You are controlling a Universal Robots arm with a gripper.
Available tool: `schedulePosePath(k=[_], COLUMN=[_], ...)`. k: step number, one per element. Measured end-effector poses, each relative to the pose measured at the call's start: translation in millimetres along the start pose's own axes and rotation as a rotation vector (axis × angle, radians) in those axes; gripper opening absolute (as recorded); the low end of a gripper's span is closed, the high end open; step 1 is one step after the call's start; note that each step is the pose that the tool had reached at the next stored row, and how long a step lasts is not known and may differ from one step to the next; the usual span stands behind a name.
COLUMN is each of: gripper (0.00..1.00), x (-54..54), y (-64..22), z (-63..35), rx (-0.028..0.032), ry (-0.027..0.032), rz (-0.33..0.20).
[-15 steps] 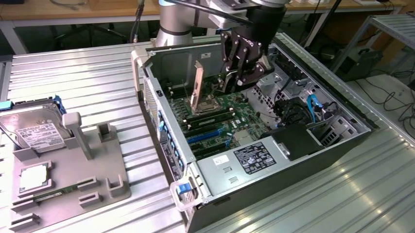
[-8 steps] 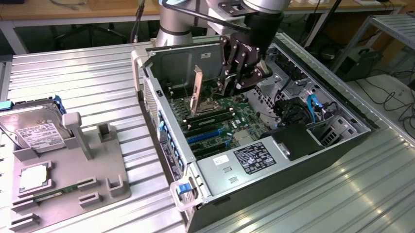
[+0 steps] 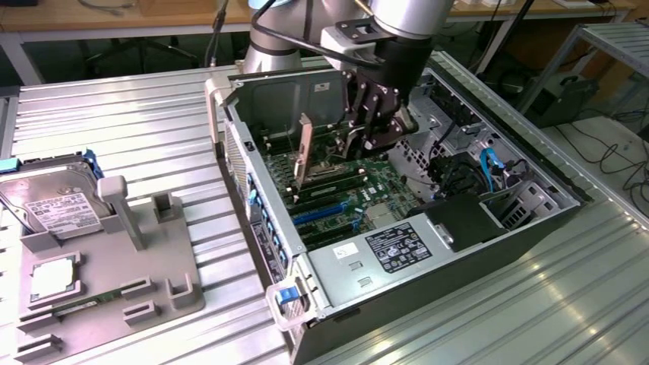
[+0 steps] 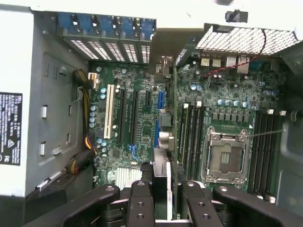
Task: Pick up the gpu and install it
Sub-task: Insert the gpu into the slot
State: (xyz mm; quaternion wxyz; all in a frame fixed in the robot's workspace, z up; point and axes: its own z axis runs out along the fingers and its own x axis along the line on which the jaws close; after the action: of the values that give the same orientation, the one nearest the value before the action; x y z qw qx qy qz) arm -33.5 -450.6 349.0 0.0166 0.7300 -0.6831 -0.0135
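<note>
One grey ribbed metal counter [image 3: 121,114] carries everything. Farthest from the open black-and-grey computer case [image 3: 289,95], towards the exterior view's left, a silver boxy hard drive with a white label [image 3: 51,201] sits in a grey moulded holder [image 3: 152,251]. It is not the task's thing.

Inside the case, above the green motherboard [image 3: 375,190], the gpu [image 3: 306,152], a thin flat card with a metal bracket at one end, stands on edge. Its bracket end faces the case's rear wall of slot covers but is still clear of it. In the wrist view the gpu [image 4: 174,118] runs edge-on from near that wall back to the tool [image 4: 165,189]. It passes just beside the blue expansion slot [image 4: 161,101] and the row of memory slots.

Further right in the case, the black tool [image 3: 370,144] hangs down from the arm, and its fingers [image 4: 141,198] are clenched on the card's near end.

Picking up looks done, so the step in hand is the install. I cannot tell whether the card's lower edge is already in a slot. By my judgement, seating calls for that edge to be square over its slot, the bracket brought against the rear wall, and a straight, even push.
</note>
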Motion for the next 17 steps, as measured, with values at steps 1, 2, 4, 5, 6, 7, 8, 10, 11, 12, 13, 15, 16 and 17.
schedulePosePath(k=[1,2,4,5,6,7,8,10,11,12,13,15,16,17], gripper=[0.28,0.28,0.28,0.28,0.28,0.28,0.28,0.28,0.28,0.28,0.28,0.28,0.28,0.28], x=[0.0,0.0,-0.1,-0.1,-0.1,-0.1,-0.1,-0.1,-0.1,-0.2,-0.2,-0.4,-0.6,-0.6], y=[-0.1,-0.2,0.5,0.5,0.4,0.4,0.3,0.2,0.2,0.2,0.3,3.9,5.7,6.4], z=[2.0,5.5,9.4,11.5,13.4,15.5,17.3,21.1,23.1,24.5,25.8,27.9,28.5,29.7], rx=[0.0000,-0.0002,-0.0002,-0.0002,-0.0002,-0.0002,-0.0002,-0.0002,-0.0002,-0.0001,-0.0003,-0.0003,0.0008,0.0057], ry=[-0.0008,-0.0022,-0.0027,-0.0027,-0.0027,-0.0027,-0.0026,-0.0026,-0.0026,-0.0029,-0.0029,-0.0028,-0.0029,-0.0028], rz=[0.019,0.052,0.060,0.060,0.060,0.060,0.060,0.060,0.060,0.060,0.060,0.060,0.060,0.060])
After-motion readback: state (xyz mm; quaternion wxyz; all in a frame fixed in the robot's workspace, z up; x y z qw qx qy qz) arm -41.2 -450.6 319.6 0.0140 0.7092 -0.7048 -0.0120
